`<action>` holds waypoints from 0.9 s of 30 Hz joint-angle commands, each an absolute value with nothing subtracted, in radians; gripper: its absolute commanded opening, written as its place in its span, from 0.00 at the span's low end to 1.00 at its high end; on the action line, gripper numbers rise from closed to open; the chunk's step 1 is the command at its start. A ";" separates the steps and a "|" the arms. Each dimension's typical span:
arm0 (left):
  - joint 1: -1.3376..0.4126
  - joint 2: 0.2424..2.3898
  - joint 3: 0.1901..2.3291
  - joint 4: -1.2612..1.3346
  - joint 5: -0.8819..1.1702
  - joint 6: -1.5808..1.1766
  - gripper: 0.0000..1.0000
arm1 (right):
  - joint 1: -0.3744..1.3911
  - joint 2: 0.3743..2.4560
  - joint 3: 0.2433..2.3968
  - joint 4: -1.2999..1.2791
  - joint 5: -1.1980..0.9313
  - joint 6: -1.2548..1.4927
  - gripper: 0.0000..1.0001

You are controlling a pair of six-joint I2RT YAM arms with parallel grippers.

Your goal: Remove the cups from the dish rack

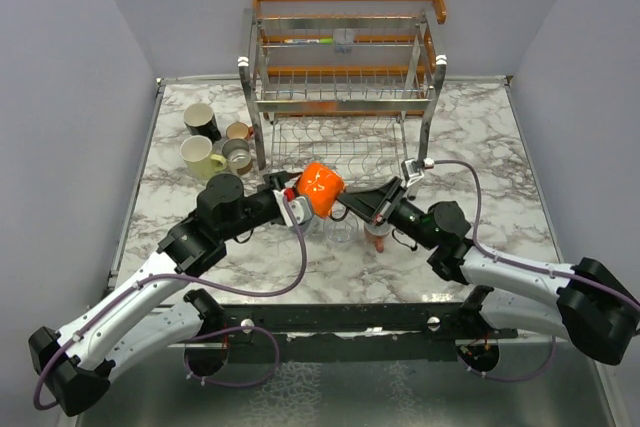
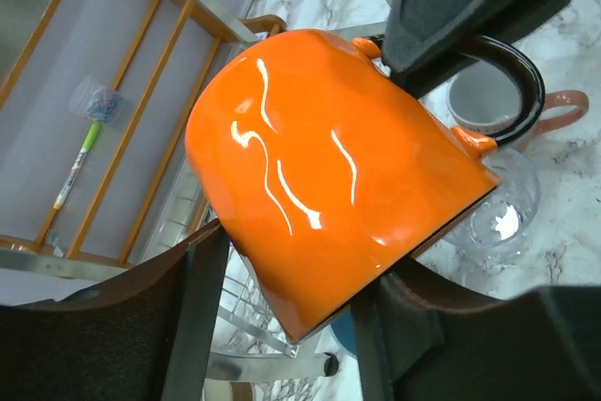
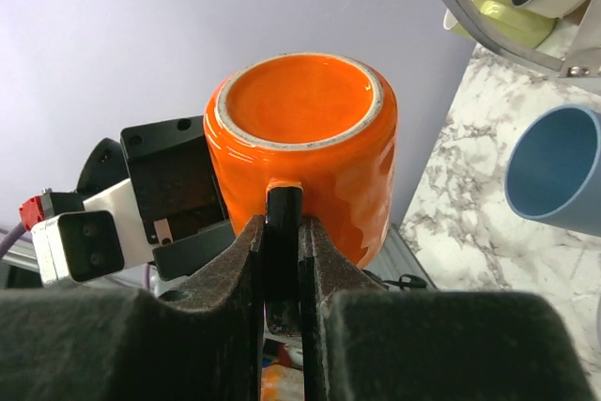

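Right gripper (image 3: 282,232) is clamping the black handle (image 3: 284,199) of the orange mug (image 3: 300,119), which is hanging mid-frame below the dish rack (image 1: 345,97). The left gripper (image 2: 291,279) is straddling its body; whether it is gripping, I cannot tell. Releasing early is risking a drop onto the clear glass (image 1: 340,235) beneath. Marble table (image 1: 480,147) is spreading between 2 grey walls.
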State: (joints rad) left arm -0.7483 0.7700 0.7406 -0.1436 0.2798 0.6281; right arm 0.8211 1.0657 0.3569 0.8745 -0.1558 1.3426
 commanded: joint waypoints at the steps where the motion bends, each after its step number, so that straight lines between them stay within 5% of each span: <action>1: -0.752 0.776 0.721 -0.011 0.306 0.552 0.49 | 0.861 1.140 0.369 1.156 -0.211 1.419 0.01; 9: -0.752 0.775 0.723 0.015 0.251 0.524 0.01 | 0.874 1.238 0.423 1.137 -0.284 1.412 0.03; 15: -0.751 0.755 0.742 -0.135 0.202 0.600 0.00 | 0.874 1.218 0.435 1.015 -0.274 1.338 0.38; 23: -0.720 0.763 0.891 -0.527 -0.052 0.755 0.00 | 0.862 1.022 0.576 0.381 -0.123 0.995 0.95; 27: -0.700 0.770 0.979 -0.736 -0.115 0.806 0.00 | 0.862 0.903 0.621 0.114 0.053 0.866 1.00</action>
State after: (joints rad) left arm -0.7193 0.7776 0.8639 -0.5003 0.0078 0.7261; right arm 0.8684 1.0100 0.5640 0.4641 -0.1520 1.0794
